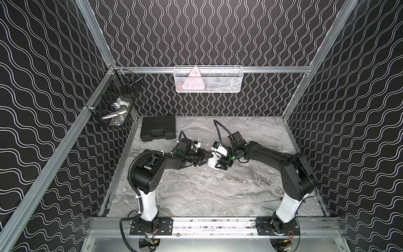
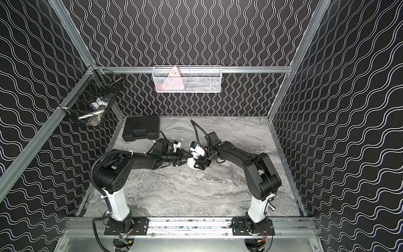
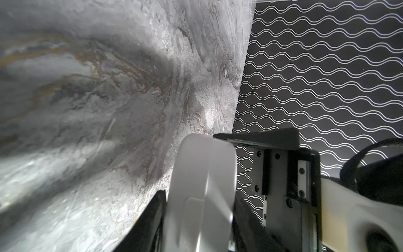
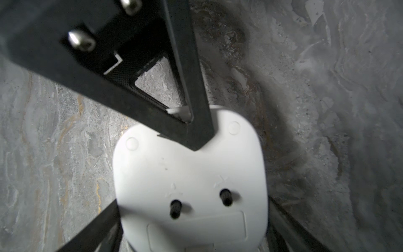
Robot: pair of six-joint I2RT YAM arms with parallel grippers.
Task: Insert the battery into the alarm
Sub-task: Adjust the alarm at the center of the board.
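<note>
The alarm (image 1: 214, 162) (image 2: 192, 162) is a white rounded-square clock held just above the middle of the marble table between my two arms. In the right wrist view its white back (image 4: 189, 174) faces the camera, with two black knobs and a rectangular panel. My right gripper (image 4: 193, 200) (image 1: 222, 167) is shut on its two side edges. My left gripper (image 3: 199, 194) (image 1: 209, 155) clamps the far edge across the clock's thickness (image 3: 202, 174), both fingers against the white body. One left finger (image 4: 192, 131) lies over the back. The battery is out of view.
A black plastic case (image 1: 158, 128) (image 2: 141, 127) lies at the table's back left. A white mesh basket (image 1: 229, 80) on the back rail holds a pink-white triangular thing (image 1: 194, 80). A black wire basket (image 1: 113, 104) hangs on the left rail.
</note>
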